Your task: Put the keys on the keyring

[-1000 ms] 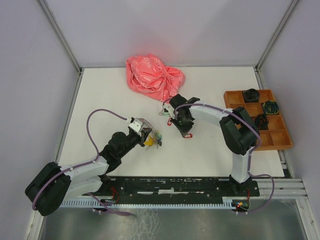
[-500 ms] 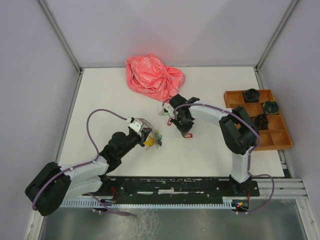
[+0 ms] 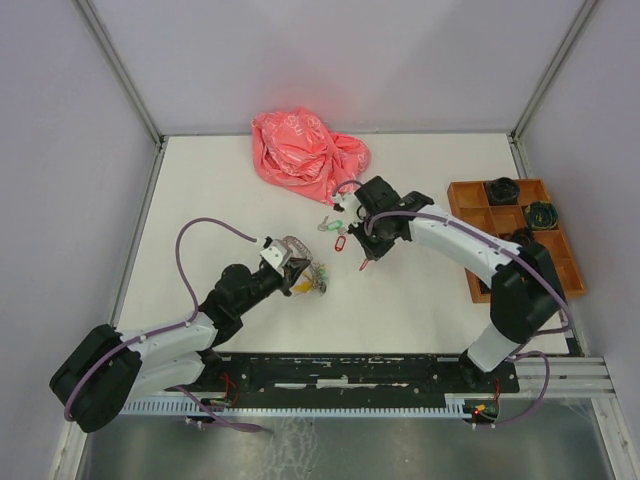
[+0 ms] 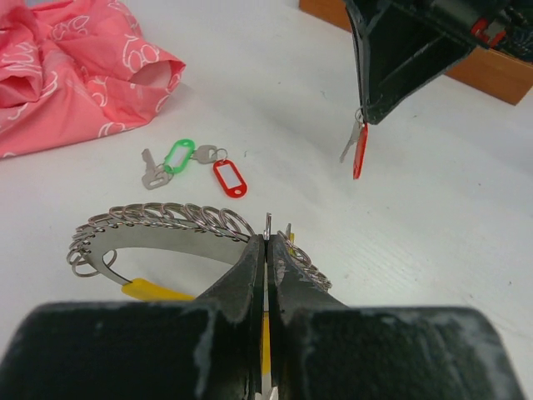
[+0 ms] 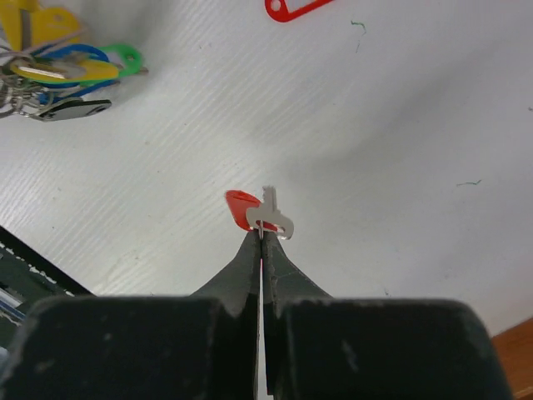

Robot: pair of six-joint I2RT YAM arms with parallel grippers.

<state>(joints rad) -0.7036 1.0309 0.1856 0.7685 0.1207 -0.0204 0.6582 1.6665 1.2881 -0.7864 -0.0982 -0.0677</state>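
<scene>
Over on the left, the left fingers (image 4: 266, 246) were pressed tight together on the thin wire of the keyring (image 4: 158, 217). And what a load it carried! A long row of small silver split rings was strung along the arc, with a yellow tag poking out underneath. From the left wrist, the wire curved away to the left of the grip. From above, the bunch sat left of centre on the white tabletop (image 3: 220, 190), toward the near side. Whether it rested on the surface or hung just above it, I could not tell.

Further right, two keys lay flat on the tabletop, just in front of a crumpled pink bag (image 3: 305, 155). They were a green-tagged key (image 4: 177, 156) and, just beside it, a red-tagged one (image 4: 229, 177). From above, the green one stretched left to right, with the red one on its near side.

Then came the right fingers (image 5: 261, 237), closed hard on a small silver key with a red tag (image 4: 359, 152). It was held up off the tabletop, well apart from the keyring. The red oval hung nearly straight down and the metal blade slanted down beside it, so its long axis was close to upright.

At the far right stood an orange wooden tray (image 3: 558, 272) with dark round items in its compartments.
</scene>
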